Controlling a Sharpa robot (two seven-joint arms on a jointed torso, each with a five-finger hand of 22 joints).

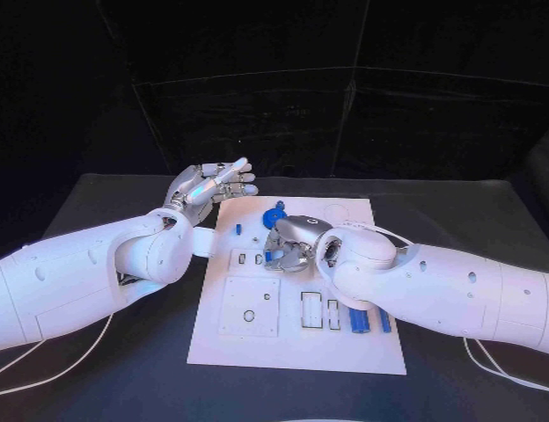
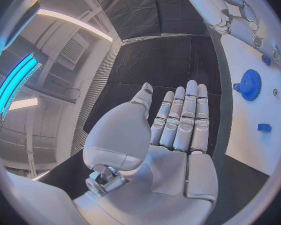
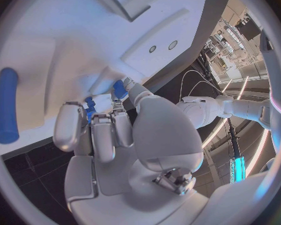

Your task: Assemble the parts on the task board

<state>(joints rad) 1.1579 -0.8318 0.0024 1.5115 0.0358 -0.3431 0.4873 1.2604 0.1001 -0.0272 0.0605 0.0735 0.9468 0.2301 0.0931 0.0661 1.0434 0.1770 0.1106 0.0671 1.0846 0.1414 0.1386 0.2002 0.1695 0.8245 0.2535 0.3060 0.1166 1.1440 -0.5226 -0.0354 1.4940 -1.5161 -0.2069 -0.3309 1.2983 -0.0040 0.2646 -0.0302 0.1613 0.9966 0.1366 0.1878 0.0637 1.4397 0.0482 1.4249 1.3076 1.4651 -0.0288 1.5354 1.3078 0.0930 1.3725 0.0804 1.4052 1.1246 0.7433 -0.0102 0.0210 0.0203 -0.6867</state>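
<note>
The right hand (image 3: 112, 135) curls its fingers round a small blue part (image 3: 120, 89), pressed close to the board (image 1: 351, 347) near its middle. The grip looks shallow, so the part could twist or slip out if it meets its seat askew. A blue gear (image 1: 274, 217) stands just beyond that hand and could be knocked. The left hand (image 1: 208, 185) hovers open and empty off the board's far corner, fingers straight. Bare table (image 1: 478, 211) lies past both hands.
</note>
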